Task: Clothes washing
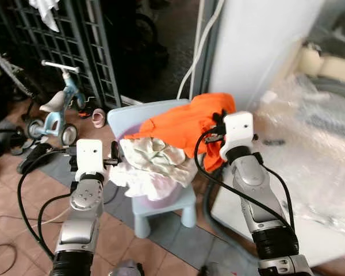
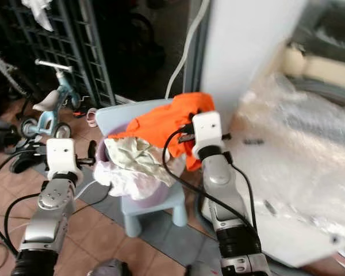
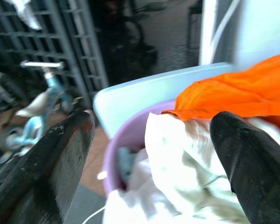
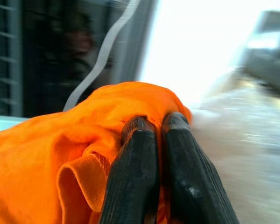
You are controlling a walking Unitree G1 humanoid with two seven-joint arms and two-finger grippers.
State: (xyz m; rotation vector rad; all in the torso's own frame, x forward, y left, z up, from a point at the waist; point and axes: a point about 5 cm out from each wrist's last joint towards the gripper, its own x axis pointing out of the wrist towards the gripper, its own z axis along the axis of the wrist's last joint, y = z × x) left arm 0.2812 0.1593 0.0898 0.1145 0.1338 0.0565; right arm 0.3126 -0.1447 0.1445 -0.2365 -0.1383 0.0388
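Note:
A lilac laundry basket (image 3: pixel 126 140) heaped with pale clothes (image 1: pixel 152 164) stands on a small light-blue child's chair (image 1: pixel 161 210). An orange garment (image 1: pixel 187 123) is draped over the top of the heap and lifted at its right end. My right gripper (image 4: pixel 154 126) is shut on a fold of that orange garment (image 4: pixel 60 135), just right of the basket. My left gripper (image 3: pixel 149 126) is open at the basket's left side, its fingers (image 3: pixel 60 154) spread before the pale clothes (image 3: pixel 177 172) and holding nothing.
A white wall (image 1: pixel 264 40) rises behind the chair, with a white hose (image 1: pixel 198 46) beside it. Crinkled clear plastic (image 1: pixel 316 144) covers the surface on the right. A child's blue tricycle (image 1: pixel 54 112) and a dark metal grille (image 1: pixel 75 46) stand at the left, on tiled floor.

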